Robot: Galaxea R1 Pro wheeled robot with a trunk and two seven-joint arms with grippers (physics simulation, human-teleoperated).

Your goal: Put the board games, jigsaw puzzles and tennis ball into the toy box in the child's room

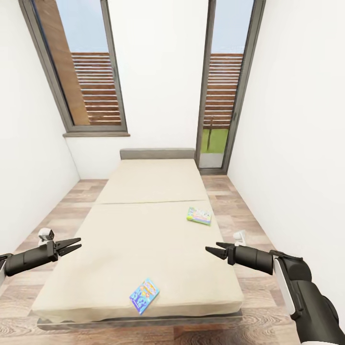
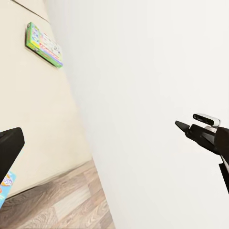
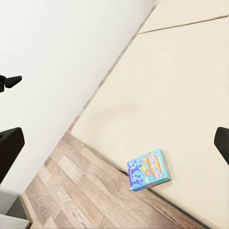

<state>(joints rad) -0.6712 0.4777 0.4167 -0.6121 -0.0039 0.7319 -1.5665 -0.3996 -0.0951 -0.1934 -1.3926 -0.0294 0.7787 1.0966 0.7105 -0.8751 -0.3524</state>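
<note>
Here, both pincers hang released and empty, the left gripper (image 1: pixel 76 245) and right gripper (image 1: pixel 211 251) level over the bed (image 1: pixel 143 225). Between them, nearer the foot edge, lies a blue board game (image 1: pixel 144 295). Beyond the right pincer rests a green board game (image 1: pixel 199 215).

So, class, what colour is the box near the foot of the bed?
Mainly blue board game, best seen in the right wrist view.
</note>
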